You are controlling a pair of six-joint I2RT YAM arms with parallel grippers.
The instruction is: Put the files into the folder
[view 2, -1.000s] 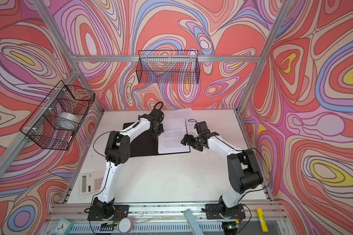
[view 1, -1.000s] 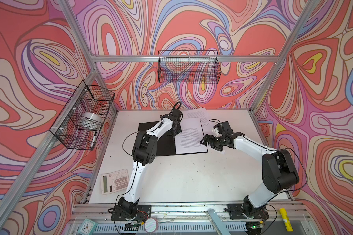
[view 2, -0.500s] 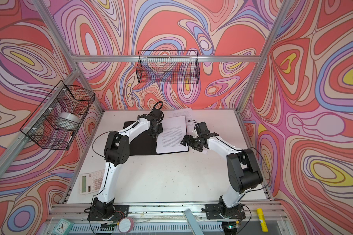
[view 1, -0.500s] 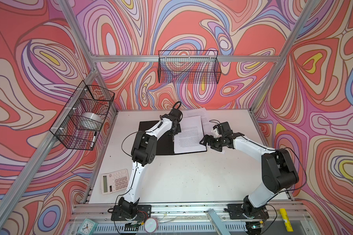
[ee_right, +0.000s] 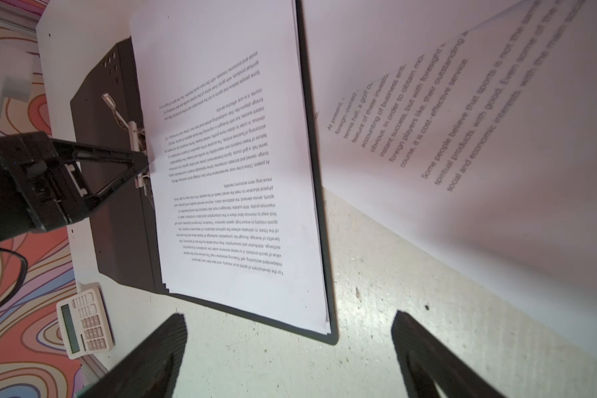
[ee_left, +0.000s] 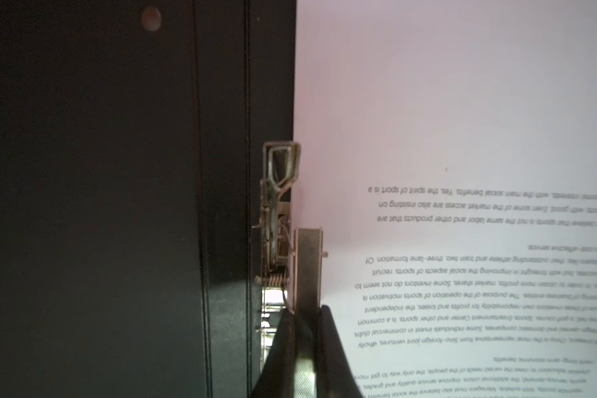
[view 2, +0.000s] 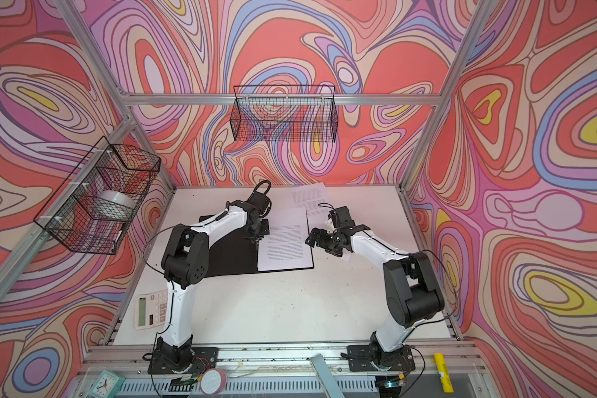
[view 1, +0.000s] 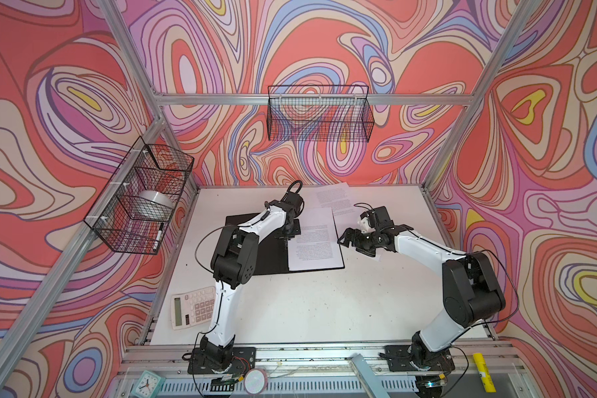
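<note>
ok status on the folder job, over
Left gripper shut on metal clip; right gripper open, empty. Files stacked in open folder. Loose sheets outside, beside it.

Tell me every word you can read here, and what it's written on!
"Some people believe that sports is not the same": loose sheet outside the folder.
"Yes, the spirit of sport is a": top sheet in the folder, upside down in the left wrist view.
"At present, China is the most representative": same top sheet.
The calculator keys and yellow marker print: too small to read.

One folder (view 1: 273, 258), one stack of files (view 1: 316, 248), at least two loose sheets (view 1: 333, 196), one calculator (view 1: 192, 307), two wire baskets (view 1: 319, 113)
</note>
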